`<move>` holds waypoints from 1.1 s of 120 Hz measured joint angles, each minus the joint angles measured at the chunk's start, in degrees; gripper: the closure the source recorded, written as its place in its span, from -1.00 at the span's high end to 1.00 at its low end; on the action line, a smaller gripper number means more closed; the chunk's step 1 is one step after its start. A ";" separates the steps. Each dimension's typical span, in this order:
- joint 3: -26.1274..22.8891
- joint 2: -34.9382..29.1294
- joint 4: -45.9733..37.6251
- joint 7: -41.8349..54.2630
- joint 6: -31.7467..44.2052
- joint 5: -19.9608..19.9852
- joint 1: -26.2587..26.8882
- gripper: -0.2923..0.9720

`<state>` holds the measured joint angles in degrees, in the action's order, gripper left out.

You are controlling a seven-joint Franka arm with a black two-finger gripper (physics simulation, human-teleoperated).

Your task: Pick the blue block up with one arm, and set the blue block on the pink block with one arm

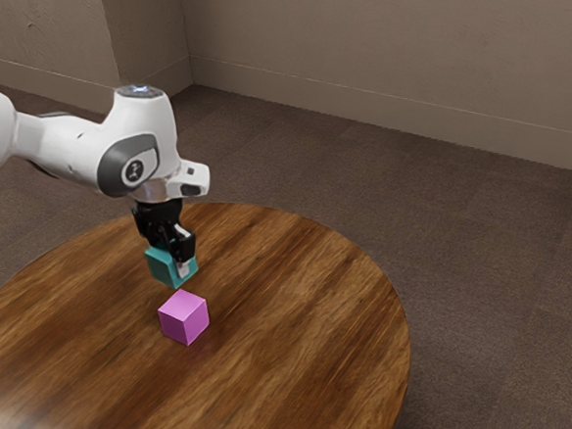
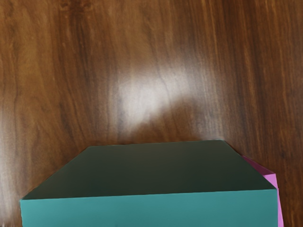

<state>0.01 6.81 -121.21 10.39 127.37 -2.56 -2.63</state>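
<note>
The small blue-green cube (image 1: 169,268), matte and sharp-edged, hangs in the air, gripped from above by the black two-finger claw (image 1: 172,254). The fingers press its opposite sides, so the claw is clenched on it, spread only as wide as the cube itself. The cube sits square in the grip, one corner pointing towards the exterior view's lower right.

Just below it, and a little towards the exterior view's right, rests the pink cube (image 1: 183,316), about the same size, plain and smooth, with a lighter top face and darker sides. From where I stand the two cubes look close together but apart; the blue-green one is not set down on the pink one.

In the wrist view the blue-green cube shows as a broad shape right under the hand, its upper face dark and shaded, its nearer face brighter. A sliver of the pink cube peeps out beside one of its corners.

Both sit over a round wooden surface (image 1: 290,303), glossy, with a streaky dark-brown grain and a pale sheen of reflected light. The white arm (image 1: 74,151) comes in from the exterior view's left. Around the surface lie a dull brown floor (image 1: 463,217) and plain beige walls (image 1: 376,44).
</note>
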 joint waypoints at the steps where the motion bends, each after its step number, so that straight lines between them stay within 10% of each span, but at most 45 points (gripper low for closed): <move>1: 0.00 0.00 -0.02 -0.11 -0.01 -0.01 0.07 0.05; 132: 0.33 -3.81 -7.97 -9.50 4.59 -2.38 6.40 0.05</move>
<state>0.34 3.00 -129.18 0.90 131.95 -4.94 3.77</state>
